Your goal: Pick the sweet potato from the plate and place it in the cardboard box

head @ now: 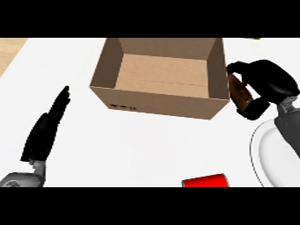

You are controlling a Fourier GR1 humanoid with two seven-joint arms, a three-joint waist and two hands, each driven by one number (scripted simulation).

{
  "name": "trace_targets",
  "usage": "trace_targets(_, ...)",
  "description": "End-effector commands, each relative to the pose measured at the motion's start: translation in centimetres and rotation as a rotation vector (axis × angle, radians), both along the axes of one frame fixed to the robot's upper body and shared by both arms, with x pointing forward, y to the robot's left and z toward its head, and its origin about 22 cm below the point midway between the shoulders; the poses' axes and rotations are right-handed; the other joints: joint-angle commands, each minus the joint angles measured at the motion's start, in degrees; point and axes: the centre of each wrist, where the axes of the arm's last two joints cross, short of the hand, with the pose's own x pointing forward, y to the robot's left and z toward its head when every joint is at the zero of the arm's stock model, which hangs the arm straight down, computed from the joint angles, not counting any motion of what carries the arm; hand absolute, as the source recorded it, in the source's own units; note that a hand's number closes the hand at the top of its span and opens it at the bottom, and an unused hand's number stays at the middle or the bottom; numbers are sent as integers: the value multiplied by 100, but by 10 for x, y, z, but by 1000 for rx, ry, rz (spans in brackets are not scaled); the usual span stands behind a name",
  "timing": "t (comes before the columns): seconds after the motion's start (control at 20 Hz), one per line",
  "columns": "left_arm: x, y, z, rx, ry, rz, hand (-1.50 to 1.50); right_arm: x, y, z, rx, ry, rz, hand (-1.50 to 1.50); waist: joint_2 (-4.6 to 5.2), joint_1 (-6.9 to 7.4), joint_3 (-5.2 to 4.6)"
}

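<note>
1. The right hand [272, 81] has its fingers and thumb curled round the sweet potato [240, 94]. It holds it off the plate [264, 154], just beside the outer right wall of the cardboard box [159, 103].
2. The sweet potato appears level with or below the box rim and not yet over the opening. Moving it straight sideways from here would likely knock the wall and shove or tip the box.
3. Much of the sweet potato sticks out of the grasp, so it could probably slip if it catches on the rim.
4. The box's right wall is what stands in the way, so the hand seems to need to rise first.
5. A red object [205, 181] sits near the view's lower edge, well clear of that path.
6. The left hand [47, 129] rests at the left with its fingers straight, holding nothing.
</note>
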Motion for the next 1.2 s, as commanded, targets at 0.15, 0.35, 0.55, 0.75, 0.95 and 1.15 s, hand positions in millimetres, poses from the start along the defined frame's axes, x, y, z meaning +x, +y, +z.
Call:
trace_targets(0.15,3,-5,1,-4,-3,-1,0,33,-43,56,212,-93,349,150,12,-67,-6)
trace_targets(0.35,2,2,-2,-2,10,16,0,49,-41,65,511,-61,545,150,-37,-148,-24)
trace_targets(0.55,4,3,-7,9,18,30,0,66,-52,78,657,-17,683,150,-39,-221,-37)
trace_targets(0.75,3,9,-3,-4,13,45,0,83,-40,86,696,25,764,150,-92,-285,-43)
trace_targets(0.95,1,12,-11,7,24,54,0,101,-5,118,687,61,779,150,-127,-373,-52)
trace_targets(1.15,-2,1,-10,-5,36,67,0,112,51,113,660,98,788,150,-154,-446,-53)
